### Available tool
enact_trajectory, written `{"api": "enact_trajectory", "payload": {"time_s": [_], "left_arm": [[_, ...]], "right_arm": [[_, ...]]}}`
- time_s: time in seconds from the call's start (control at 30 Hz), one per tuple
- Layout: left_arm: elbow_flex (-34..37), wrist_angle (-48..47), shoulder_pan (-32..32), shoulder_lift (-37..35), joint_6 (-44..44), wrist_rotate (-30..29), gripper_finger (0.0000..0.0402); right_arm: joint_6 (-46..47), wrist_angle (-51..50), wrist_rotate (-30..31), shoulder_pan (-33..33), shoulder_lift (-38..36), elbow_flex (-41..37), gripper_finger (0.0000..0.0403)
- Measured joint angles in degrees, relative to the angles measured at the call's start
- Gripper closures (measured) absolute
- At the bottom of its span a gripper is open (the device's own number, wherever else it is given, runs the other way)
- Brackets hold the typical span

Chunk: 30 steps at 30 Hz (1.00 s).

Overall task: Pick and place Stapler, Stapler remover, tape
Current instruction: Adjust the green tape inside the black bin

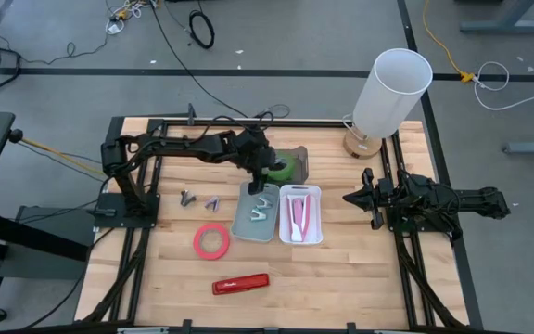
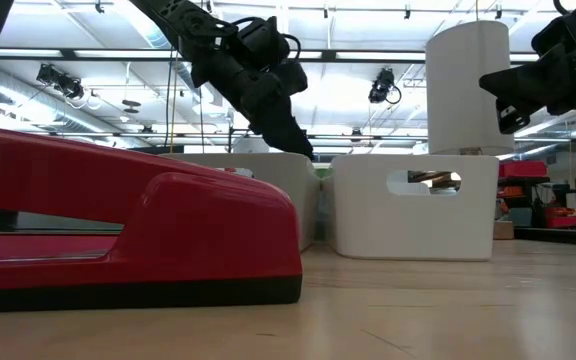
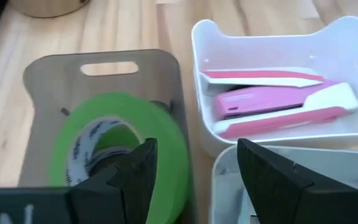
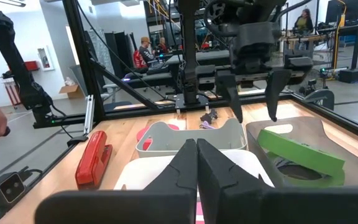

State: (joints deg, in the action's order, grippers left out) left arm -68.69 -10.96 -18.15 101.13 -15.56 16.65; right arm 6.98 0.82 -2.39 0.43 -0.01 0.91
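A green tape roll (image 1: pixel 283 167) (image 3: pixel 123 109) leans tilted inside a dark tray (image 3: pixel 55 81) at the table's far middle, one edge down in the tray, the other against its wall (image 4: pixel 300 152). My left gripper (image 3: pixel 194 146) (image 4: pixel 255 118) hangs open just above the roll, slanting down, touching nothing. A pink stapler (image 3: pixel 278 102) lies in a white tray (image 1: pixel 315 190). Staple removers (image 1: pixel 262 209) lie in a grey tray (image 1: pixel 239 223). On the bare table lie a red stapler (image 1: pixel 241 283), a red tape roll (image 1: pixel 211 241) and two staple removers (image 1: pixel 188 198). My right gripper (image 1: pixel 349 198) waits shut at the right.
A tall white cylinder (image 1: pixel 392 88) on a wooden base stands at the far right. The three trays sit close together mid-table. Bare wood lies open along the near edge and the left, around the red stapler. People stand in the room beyond the table.
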Motion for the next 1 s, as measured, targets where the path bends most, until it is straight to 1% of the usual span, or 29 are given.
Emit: {"api": "enact_trajectory", "payload": {"time_s": [0.33,0.47,0.6,0.87,0.93,1.0], "left_arm": [[-0.02,0.72,-1.63,0.9,-0.33,-0.9,0.0177],[-0.09,0.91,-2.09,1.76,-0.06,1.36,0.0177],[0.07,0.19,-1.84,2.54,-0.03,1.58,0.0177],[0.0,1.95,-2.05,2.87,-0.08,1.68,0.0177],[0.07,1.67,-2.22,3.24,-0.06,2.12,0.0177],[-0.02,3.36,-2.26,4.01,0.02,3.01,0.0177]], "right_arm": [[0.0,0.0,0.0,0.0,0.0,0.0,0.0399],[-0.01,0.0,0.0,-0.01,0.0,0.01,0.0399],[0.0,-0.02,0.13,-0.02,0.0,0.0,0.0399],[0.0,-0.02,0.09,0.0,0.0,0.0,0.0399],[0.0,-0.02,-0.01,-0.02,0.0,0.0,0.0399],[0.0,0.0,-0.06,-0.02,0.0,0.0,0.0399]]}}
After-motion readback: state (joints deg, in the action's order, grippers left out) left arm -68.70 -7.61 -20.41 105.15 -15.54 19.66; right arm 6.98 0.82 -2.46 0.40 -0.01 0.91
